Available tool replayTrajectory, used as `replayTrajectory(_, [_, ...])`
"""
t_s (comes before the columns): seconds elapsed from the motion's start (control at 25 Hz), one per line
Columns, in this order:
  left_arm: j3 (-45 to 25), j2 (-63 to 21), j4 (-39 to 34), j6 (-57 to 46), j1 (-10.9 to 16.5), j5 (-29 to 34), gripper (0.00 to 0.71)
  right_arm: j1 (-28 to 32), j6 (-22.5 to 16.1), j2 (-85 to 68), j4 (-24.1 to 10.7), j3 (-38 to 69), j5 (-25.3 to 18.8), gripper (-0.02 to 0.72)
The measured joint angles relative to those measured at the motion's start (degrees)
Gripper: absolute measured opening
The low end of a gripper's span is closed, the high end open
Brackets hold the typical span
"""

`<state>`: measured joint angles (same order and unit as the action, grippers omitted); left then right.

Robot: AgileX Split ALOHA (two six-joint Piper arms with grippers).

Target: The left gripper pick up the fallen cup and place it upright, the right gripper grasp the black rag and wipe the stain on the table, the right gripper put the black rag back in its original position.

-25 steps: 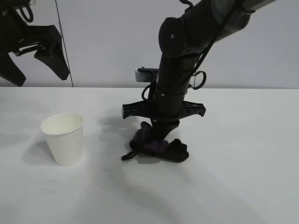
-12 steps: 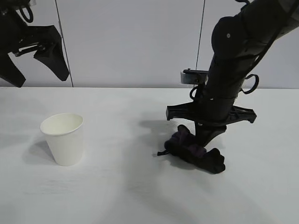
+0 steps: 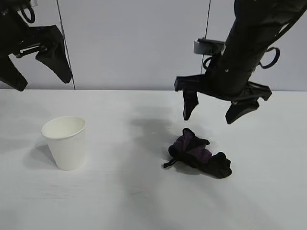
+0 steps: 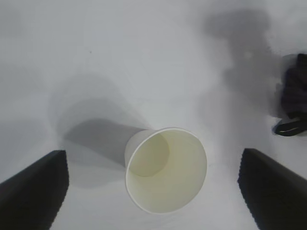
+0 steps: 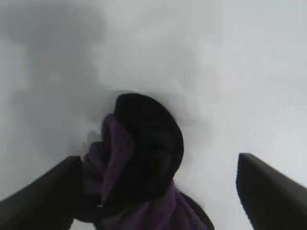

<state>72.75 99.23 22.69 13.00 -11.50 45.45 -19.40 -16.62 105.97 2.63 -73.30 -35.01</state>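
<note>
The white paper cup (image 3: 65, 142) stands upright on the white table (image 3: 120, 201) at the left; it also shows in the left wrist view (image 4: 165, 170). My left gripper (image 3: 33, 64) hangs open and empty high above the cup at the far left. The black rag (image 3: 199, 154) with purple folds lies bunched on the table right of centre; it shows in the right wrist view (image 5: 144, 167) too. My right gripper (image 3: 213, 115) is open and empty, raised above the rag. No stain shows on the table.
A pale wall with vertical seams (image 3: 144, 43) stands behind the table's far edge. Bare tabletop lies between cup and rag and along the front.
My right gripper dragged the rag to the right across the table, then opened, let it go and rose above it. The left arm and cup stayed still.
</note>
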Motion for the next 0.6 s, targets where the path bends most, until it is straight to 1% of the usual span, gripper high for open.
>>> replayTrajectory(0.08, [0.0, 0.0, 0.86, 0.0, 0.0, 0.0, 0.693, 2.03, 3.04, -2.31, 5.13, 0.0, -0.85, 0.622])
replayTrajectory(0.2, [0.0, 0.0, 1.13, 0.0, 0.0, -0.06, 0.693, 5.43, 10.07, -4.4, 12.74, 0.0, -3.31, 0.622])
replayTrajectory(0.24, [0.0, 0.0, 1.13, 0.0, 0.0, -0.11, 0.693, 6.25, 11.79, -4.65, 14.83, 0.0, -4.27, 0.622])
replayTrajectory(0.28, [0.0, 0.0, 1.19, 0.0, 0.0, -0.12, 0.693, 6.79, 13.4, -4.76, 15.98, 0.0, -4.94, 0.622])
replayTrajectory(0.36, [0.0, 0.0, 1.24, 0.0, 0.0, -0.23, 0.693, 7.04, 15.06, -4.76, 17.15, 0.06, -5.88, 0.622])
replayTrajectory(0.6, [0.0, 0.0, 1.28, 0.0, 0.0, -0.23, 0.693, 7.04, 15.81, -4.76, 17.76, 0.1, -6.14, 0.622])
